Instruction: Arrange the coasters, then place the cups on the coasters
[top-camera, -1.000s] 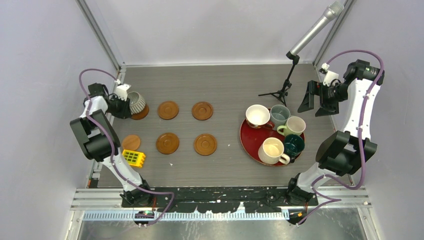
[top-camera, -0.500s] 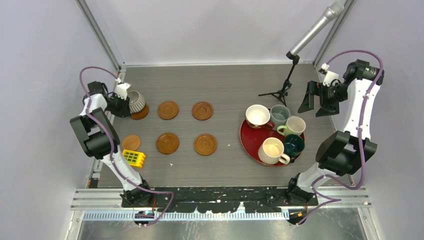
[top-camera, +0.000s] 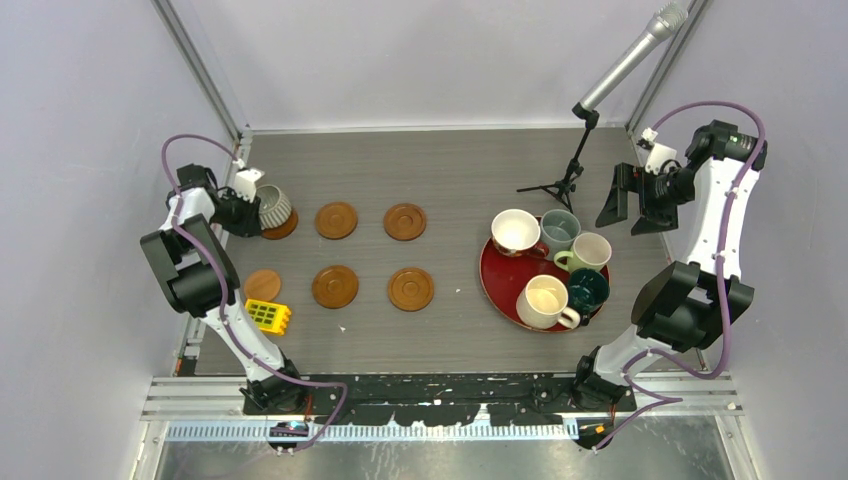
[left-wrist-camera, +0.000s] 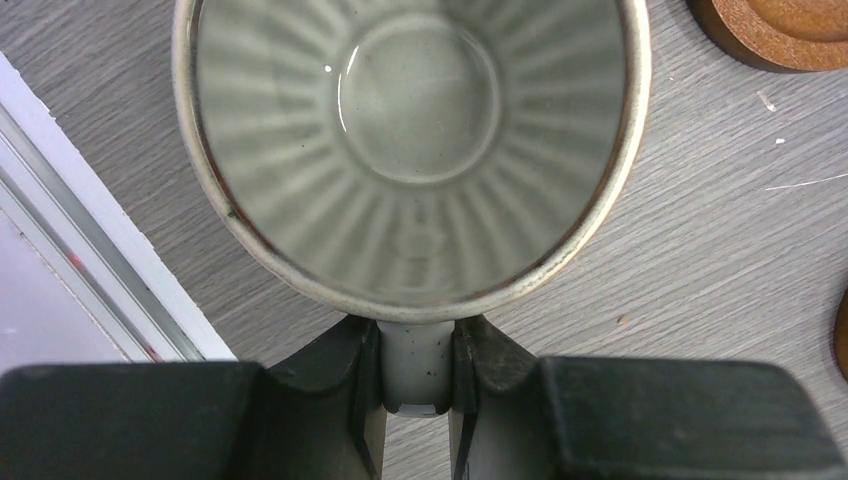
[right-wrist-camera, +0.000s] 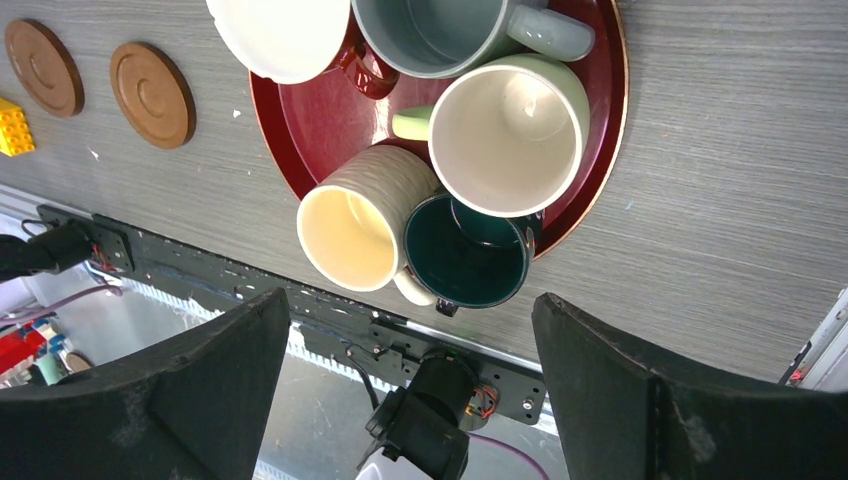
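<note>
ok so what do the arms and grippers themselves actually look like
The left arm and the right arm are built alike: white links joined by bulky black joint housings, with a purple cable looping along each. The left gripper and the right gripper have matte black, wedge-shaped fingers. No markings are readable.

Grey table (top-camera: 460, 160): six coasters (top-camera: 336, 220) (two rows), red tray (top-camera: 502, 274), yellow block (top-camera: 268, 316), tripod (top-camera: 570, 178).

A round red tray (top-camera: 500, 276) lies at 3 o'clock from the table (top-camera: 450, 170) centre. A yellow studded brick (top-camera: 267, 316) lies at 8 o'clock. A microphone (top-camera: 630, 57) on a tripod (top-camera: 556, 186) stands at 1 o'clock.
</note>
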